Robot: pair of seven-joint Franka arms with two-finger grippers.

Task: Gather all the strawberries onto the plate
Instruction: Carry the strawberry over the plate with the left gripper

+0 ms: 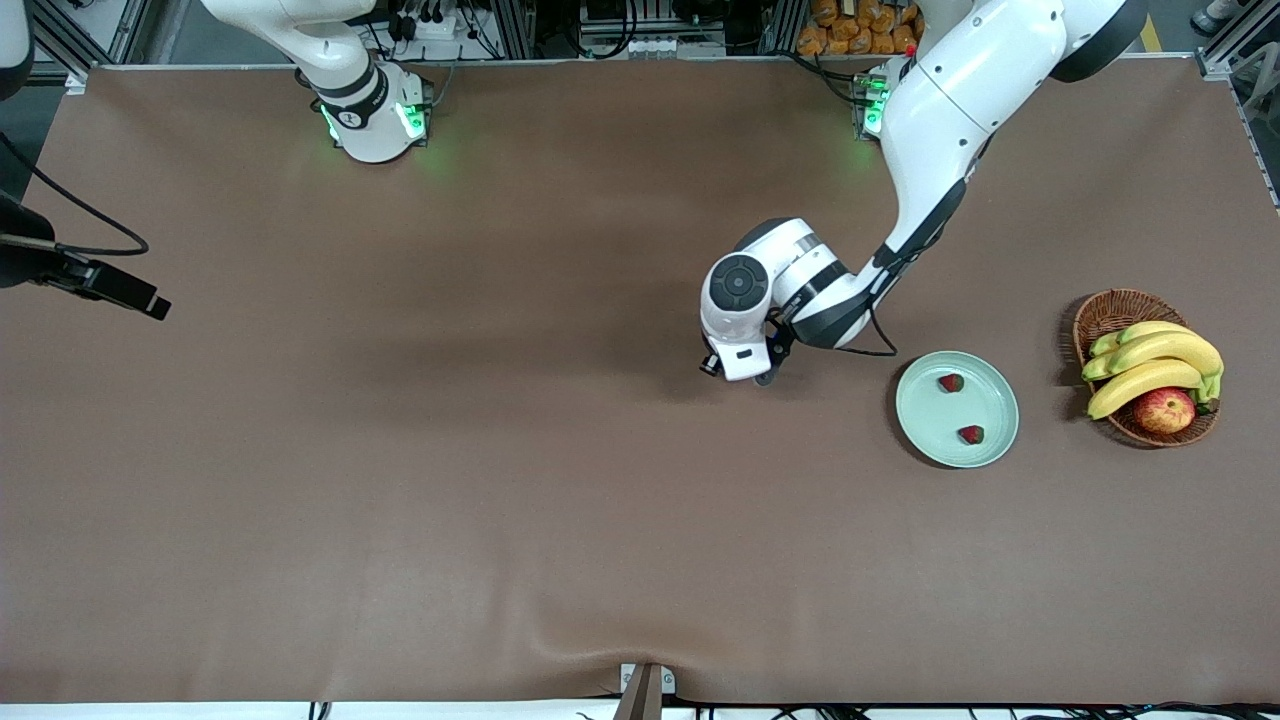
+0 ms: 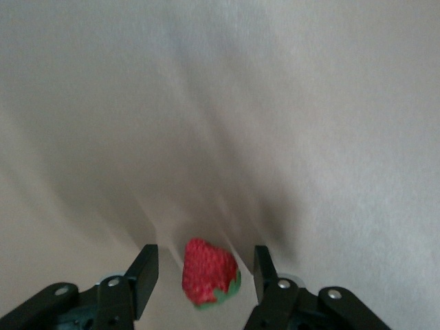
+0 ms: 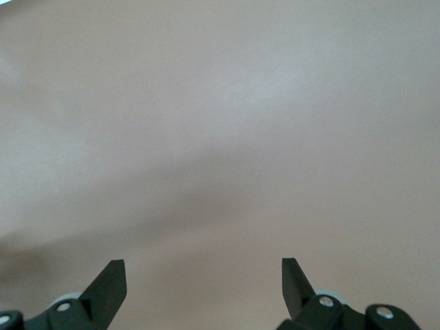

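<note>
Two strawberries (image 1: 951, 382) (image 1: 971, 434) lie on the pale green plate (image 1: 925, 410) toward the left arm's end of the table. A third strawberry (image 2: 208, 271) lies on the brown table and shows only in the left wrist view. My left gripper (image 2: 204, 253) is open and low around it, one finger on each side with gaps. In the front view the left gripper (image 1: 745, 372) is beside the plate and hides that berry. My right gripper (image 3: 203, 265) is open and empty over bare table at the right arm's end (image 1: 150, 302), where that arm is still moving.
A wicker basket (image 1: 1110, 315) with bananas (image 1: 1150, 360) and a red-yellow apple (image 1: 1165, 410) stands beside the plate, closer to the table's end. The brown table cover (image 1: 500, 450) is bare elsewhere.
</note>
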